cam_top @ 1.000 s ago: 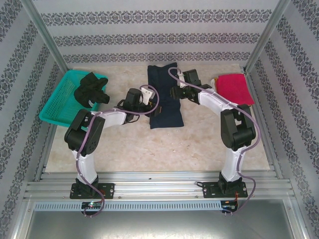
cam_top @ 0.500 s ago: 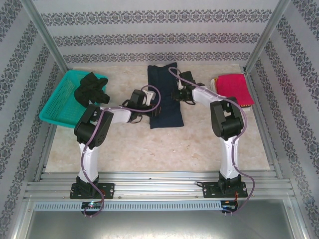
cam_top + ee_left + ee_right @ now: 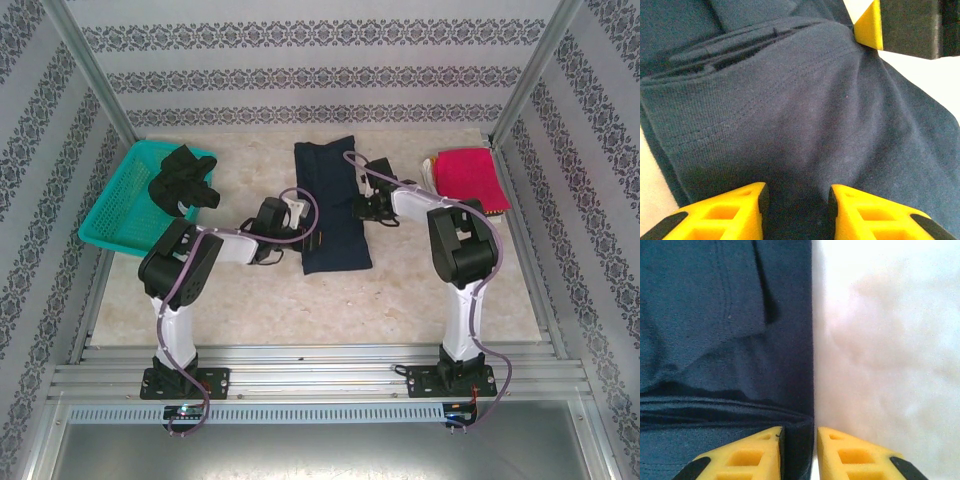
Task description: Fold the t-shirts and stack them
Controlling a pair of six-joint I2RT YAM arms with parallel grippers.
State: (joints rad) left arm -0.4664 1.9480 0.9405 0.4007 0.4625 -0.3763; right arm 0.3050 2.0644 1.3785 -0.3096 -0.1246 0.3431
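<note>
Presently left hand and right hand each pinch the navy t-shirt; right's thin edge-hold may slip, skewing the fold.

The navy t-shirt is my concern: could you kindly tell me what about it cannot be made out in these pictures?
Top external: the arms' wrists cover the side edges of the navy t-shirt, where the jaws hold it.
Left wrist: the cloth between the left jaws runs off the bottom edge, so grip depth is unclear.
Right wrist: likewise at the right jaws.
</note>
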